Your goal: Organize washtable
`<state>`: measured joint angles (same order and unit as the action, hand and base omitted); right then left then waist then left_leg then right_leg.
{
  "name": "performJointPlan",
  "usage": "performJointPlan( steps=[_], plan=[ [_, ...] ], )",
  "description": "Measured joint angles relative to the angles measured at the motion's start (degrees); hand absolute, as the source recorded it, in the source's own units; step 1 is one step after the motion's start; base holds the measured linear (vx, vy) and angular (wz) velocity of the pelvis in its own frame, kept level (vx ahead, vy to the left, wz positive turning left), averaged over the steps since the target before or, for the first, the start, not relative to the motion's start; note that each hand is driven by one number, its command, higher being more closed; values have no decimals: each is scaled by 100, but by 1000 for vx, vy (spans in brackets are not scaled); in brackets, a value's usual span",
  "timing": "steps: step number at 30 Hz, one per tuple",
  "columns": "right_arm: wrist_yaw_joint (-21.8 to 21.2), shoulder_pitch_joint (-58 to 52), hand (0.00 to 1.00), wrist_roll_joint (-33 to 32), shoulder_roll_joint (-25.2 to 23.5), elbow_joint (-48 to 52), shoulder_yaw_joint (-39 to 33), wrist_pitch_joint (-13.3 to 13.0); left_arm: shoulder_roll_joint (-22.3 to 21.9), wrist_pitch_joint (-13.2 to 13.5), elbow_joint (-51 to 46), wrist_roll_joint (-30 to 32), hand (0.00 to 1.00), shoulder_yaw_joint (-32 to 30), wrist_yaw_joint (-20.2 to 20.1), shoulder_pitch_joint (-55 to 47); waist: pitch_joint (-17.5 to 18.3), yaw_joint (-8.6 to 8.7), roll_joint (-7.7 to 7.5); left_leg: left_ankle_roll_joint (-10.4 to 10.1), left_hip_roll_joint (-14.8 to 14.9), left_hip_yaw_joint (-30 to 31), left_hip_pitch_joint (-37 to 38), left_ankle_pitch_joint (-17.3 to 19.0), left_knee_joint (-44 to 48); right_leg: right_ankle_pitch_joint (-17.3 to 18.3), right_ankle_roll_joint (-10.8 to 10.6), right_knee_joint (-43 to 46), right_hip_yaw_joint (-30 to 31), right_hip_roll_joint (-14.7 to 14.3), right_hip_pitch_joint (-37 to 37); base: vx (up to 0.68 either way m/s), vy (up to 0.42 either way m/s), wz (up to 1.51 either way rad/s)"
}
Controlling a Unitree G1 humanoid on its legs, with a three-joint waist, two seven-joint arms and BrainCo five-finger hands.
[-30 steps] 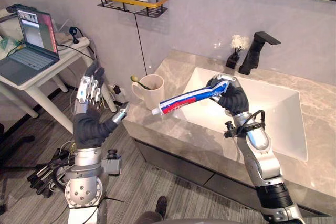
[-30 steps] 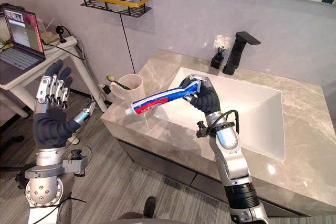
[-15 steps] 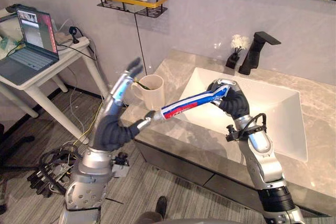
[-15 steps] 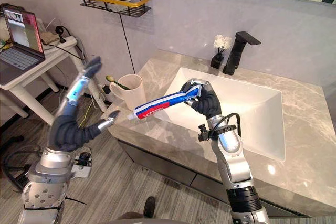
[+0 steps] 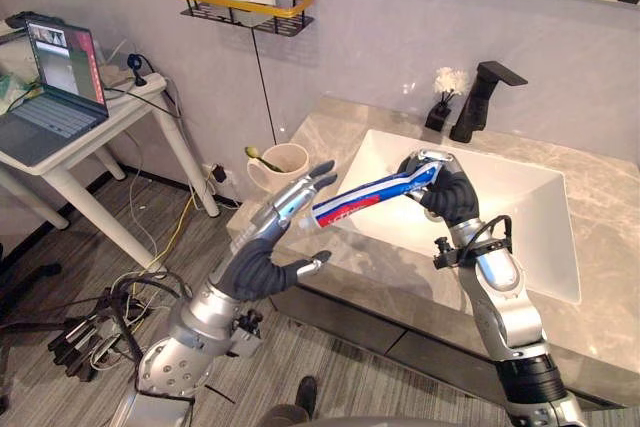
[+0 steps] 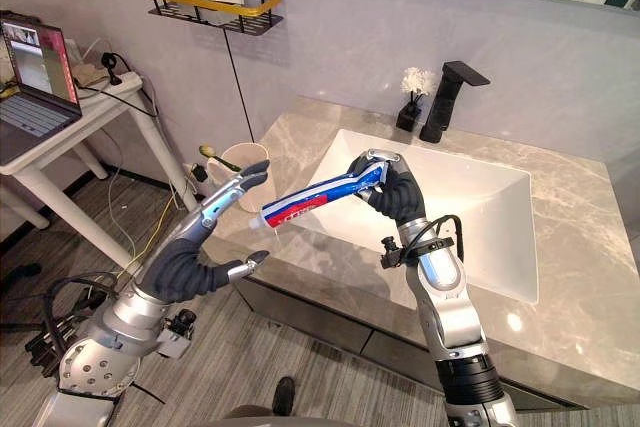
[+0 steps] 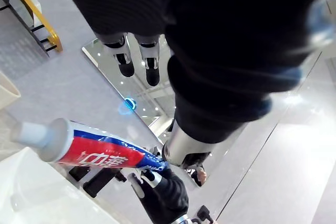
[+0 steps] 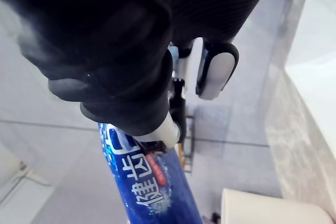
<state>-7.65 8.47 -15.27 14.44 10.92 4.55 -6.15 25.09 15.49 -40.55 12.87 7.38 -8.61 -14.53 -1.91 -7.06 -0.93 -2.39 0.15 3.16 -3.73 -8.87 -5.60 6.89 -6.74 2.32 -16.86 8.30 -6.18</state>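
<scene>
fingers of right hand (image 6: 398, 193) curled round toothpaste tube (image 6: 325, 195), its tail hidden, left hand (image 6: 187, 269) spread beside the cap (image 6: 259, 219)

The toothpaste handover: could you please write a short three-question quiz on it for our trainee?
1. True or false: the right hand is shut on the toothpaste.
2. The left hand is: A) open, near the tube's cap; B) shut on the tube; C) shut, holding nothing.
3. Which end of the toothpaste points toward the cup?

Key: 1 true; 2 A; 3 the cap end.
</scene>
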Motion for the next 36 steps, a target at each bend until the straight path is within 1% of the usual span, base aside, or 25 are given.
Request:
performJointPlan(
  steps=[7,11,15,20,22,24,29,36],
  plan=[
    [-2,4,100,-69,22,254,25,0,16,-1,60,520,0,167,14,88,1,-3,-3,0,19,-65,11,1,2,-13,10,-11,76,-8,24,-7,-6,-5],
    [-11,4,100,-191,21,306,57,0,-69,-1,131,934,0,171,148,142,1,-4,-9,-5,47,-143,15,6,1,-43,26,-49,139,-25,41,-13,-11,-9],
    [-23,3,100,-270,8,412,52,0,-278,-72,484,1418,0,172,301,340,-6,3,-29,-10,72,-172,24,9,1,-51,37,-57,173,-45,49,-15,-13,-5],
    [-112,0,100,-336,-61,522,45,0,-535,-147,562,1879,0,167,444,384,-44,2,-105,-14,79,-184,26,12,2,-55,41,-67,192,-52,53,-1,-3,-1],
    [-133,-2,100,-354,-74,527,46,6,-668,-212,744,2064,0,134,522,492,-44,-2,-126,-14,79,-197,25,12,3,-84,31,-87,208,-53,53,-2,-2,-2],
    [-135,-25,100,-398,-109,527,33,9,-760,-293,748,2179,0,124,535,488,-47,0,-135,-13,80,-225,25,20,3,-113,31,-124,240,-55,52,-8,-3,-7],
    [-136,-170,100,-444,-195,528,-15,40,-971,-375,1021,2279,0,115,625,497,-47,15,-139,-11,80,-272,33,29,1,-131,35,-152,277,-49,55,-8,-1,-4],
    [-137,-180,100,-449,-242,528,-35,65,-1094,-386,1166,2269,0,104,618,498,-51,15,-151,-10,81,-283,35,29,3,-133,34,-157,281,-48,57,0,0,0]
  ],
)
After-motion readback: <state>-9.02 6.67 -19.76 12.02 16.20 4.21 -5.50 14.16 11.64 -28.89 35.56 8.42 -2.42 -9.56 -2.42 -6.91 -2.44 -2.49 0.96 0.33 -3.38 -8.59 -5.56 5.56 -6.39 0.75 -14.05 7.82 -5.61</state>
